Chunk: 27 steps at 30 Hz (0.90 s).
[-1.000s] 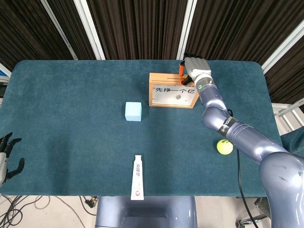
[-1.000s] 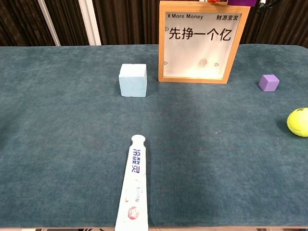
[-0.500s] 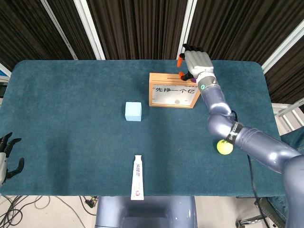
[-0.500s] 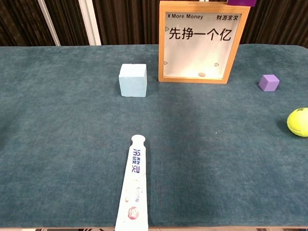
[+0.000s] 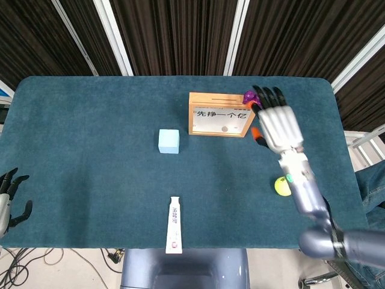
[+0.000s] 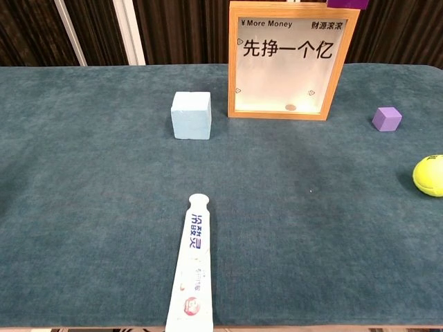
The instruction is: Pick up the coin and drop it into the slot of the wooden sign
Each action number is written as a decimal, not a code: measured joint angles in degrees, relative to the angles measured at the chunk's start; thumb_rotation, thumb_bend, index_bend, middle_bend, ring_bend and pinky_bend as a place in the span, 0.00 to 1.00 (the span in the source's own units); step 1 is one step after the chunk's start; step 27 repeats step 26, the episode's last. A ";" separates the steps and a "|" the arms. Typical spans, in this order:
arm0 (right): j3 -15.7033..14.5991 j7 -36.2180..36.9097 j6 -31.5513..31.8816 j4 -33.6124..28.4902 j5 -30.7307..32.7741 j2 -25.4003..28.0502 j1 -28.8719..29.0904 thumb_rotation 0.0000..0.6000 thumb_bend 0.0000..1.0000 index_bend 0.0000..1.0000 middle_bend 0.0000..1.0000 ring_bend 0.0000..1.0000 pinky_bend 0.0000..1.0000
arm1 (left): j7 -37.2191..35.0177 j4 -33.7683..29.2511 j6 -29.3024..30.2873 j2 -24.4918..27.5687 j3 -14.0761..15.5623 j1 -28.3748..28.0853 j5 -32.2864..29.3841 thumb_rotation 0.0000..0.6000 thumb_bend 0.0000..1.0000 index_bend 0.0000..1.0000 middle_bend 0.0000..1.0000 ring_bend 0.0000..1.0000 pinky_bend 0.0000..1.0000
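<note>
coin [image 6: 291, 107] lies inside the wooden sign [image 6: 289, 61], cube [image 6: 191, 115] just left, tube [image 6: 192, 273] in front.

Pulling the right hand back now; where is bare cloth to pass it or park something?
Free: the wide stretch left of the light blue block and toothpaste tube, and the middle between tube and tennis ball. Crowded: around the wooden sign, purple cube and right hand.

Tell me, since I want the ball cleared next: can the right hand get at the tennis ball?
Probably yes. The right hand hangs open with nothing in it, just beyond the tennis ball, which lies alone on bare cloth beside that arm's forearm; nothing stands between them.
</note>
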 measured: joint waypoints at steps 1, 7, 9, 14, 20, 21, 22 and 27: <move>-1.07 -0.82 2.61 -0.94 -2.41 -0.24 -2.10 1.00 0.48 0.26 0.02 0.00 0.00 | -0.12 0.02 0.08 0.00 0.01 0.03 0.10 1.00 0.45 0.20 0.00 0.00 0.08; -8.52 -5.12 16.86 -4.64 -15.97 -3.80 -16.67 1.00 0.48 0.23 0.02 0.00 0.00 | -0.08 0.21 0.36 -0.02 0.38 0.13 1.02 1.00 0.45 0.20 0.00 0.00 0.08; -10.82 -6.23 20.14 -4.90 -20.10 -5.37 -21.18 1.00 0.48 0.22 0.02 0.00 0.00 | 0.27 0.26 0.62 -0.11 0.45 0.14 1.40 1.00 0.45 0.20 0.00 0.00 0.08; -14.81 -6.67 23.95 -3.59 -27.47 -8.10 -29.90 1.00 0.48 0.20 0.02 0.00 0.00 | 1.05 0.58 1.65 -0.46 0.68 0.28 2.62 1.00 0.45 0.20 0.00 0.00 0.08; -16.69 -3.11 23.30 -1.25 -30.75 -8.33 -35.20 1.00 0.47 0.17 0.02 0.00 0.00 | 1.55 0.64 2.64 -0.61 0.99 0.64 3.56 1.00 0.45 0.20 0.00 0.00 0.08; -16.76 -2.86 23.19 -0.80 -31.09 -8.28 -36.15 1.00 0.47 0.17 0.02 0.00 0.00 | 1.61 0.69 2.78 -0.64 1.02 0.70 3.67 1.00 0.45 0.20 0.00 0.00 0.08; -16.76 -2.67 23.09 -0.34 -31.43 -8.23 -37.07 1.00 0.47 0.17 0.02 0.00 0.00 | 1.65 0.71 2.83 -0.66 1.06 0.75 3.73 1.00 0.45 0.19 0.00 0.00 0.08; -15.64 -1.92 22.29 1.35 -32.72 -8.08 -40.08 1.00 0.48 0.16 0.02 0.00 0.00 | 1.57 0.72 2.97 -0.71 1.03 0.82 3.76 1.00 0.45 0.20 0.00 0.00 0.08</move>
